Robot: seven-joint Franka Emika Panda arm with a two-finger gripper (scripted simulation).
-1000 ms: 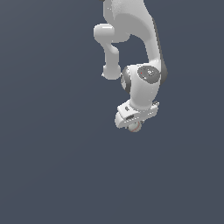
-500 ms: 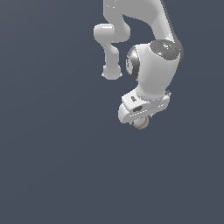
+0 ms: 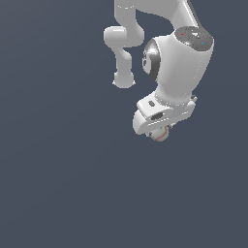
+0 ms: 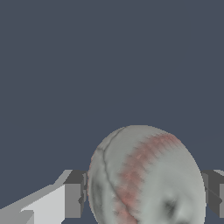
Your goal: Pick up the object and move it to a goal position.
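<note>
the baseball (image 4: 146, 177) is an off-white, slightly grey-mottled sphere with a band of reddish stitch marks curving across its face and a thin dark seam line arcing along one side. in the wrist view it fills much of the frame close to the camera, with one darker smudge low on its surface. in the exterior view only a small part of the baseball (image 3: 160, 135) shows, a pale round bulge with a faint red line, peeking out under the white hand of the arm (image 3: 177, 63).

the gripper (image 3: 161, 131) holds the ball between its two fingers. in the wrist view a grey finger pad (image 4: 74, 199) presses against one side of the ball and the other pad (image 4: 214, 192) sits against the opposite side, so the jaws stand narrowed to the ball's width and clamped on it. the ball sits right at the fingertips, centred between them, mostly hidden by the hand from the exterior camera.

the ball is in the air, carried by the arm, with nothing but the plain dark blue-grey background (image 3: 58, 184) around and below it. in the exterior view it lies a little to the right of centre and just below mid-height.
</note>
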